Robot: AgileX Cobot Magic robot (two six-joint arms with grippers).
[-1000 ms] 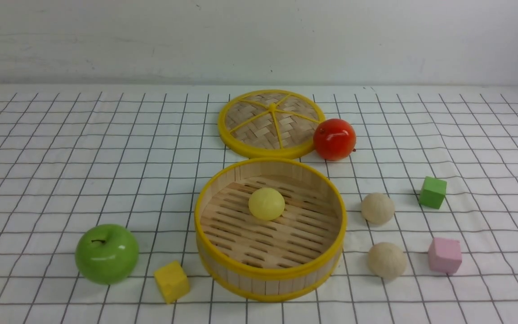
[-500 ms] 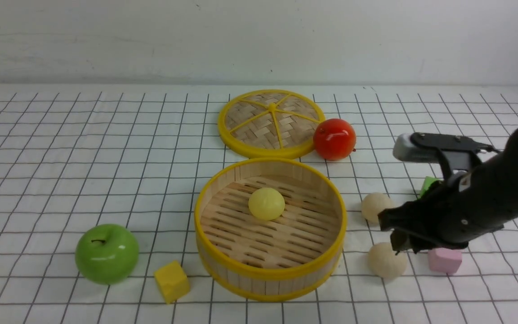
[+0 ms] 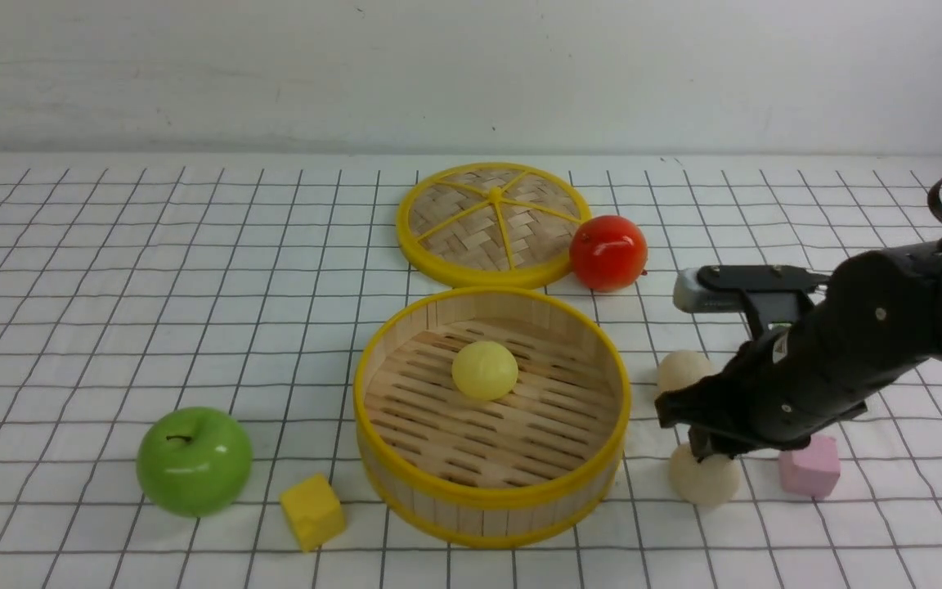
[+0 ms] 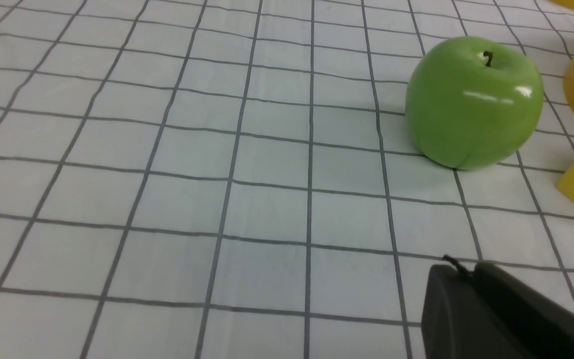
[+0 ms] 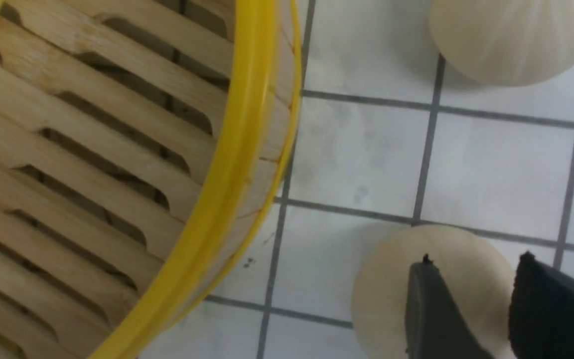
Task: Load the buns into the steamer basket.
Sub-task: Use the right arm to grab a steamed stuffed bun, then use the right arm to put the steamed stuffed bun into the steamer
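Our right gripper (image 5: 471,259), dark fingers narrowly parted, hangs over the near cream bun (image 3: 704,481), round and matte. Beside it, the slatted wooden steamer basket (image 3: 487,501) holds the yellow bun (image 3: 484,370). The far cream bun (image 3: 681,368) lies beyond. Our left gripper (image 4: 459,273) is shut.

The steamer basket (image 3: 487,509), round with pale upright slats and yellow rims, is standing upright and uncovered on the table (image 3: 193,286). The pale yellow bun (image 3: 484,370) is resting on its slatted floor, toward the far side. The two cream-beige buns are lying on the table just right of the basket, touching neither it nor each other: the farther bun (image 3: 678,366) and the nearer bun (image 3: 702,483).
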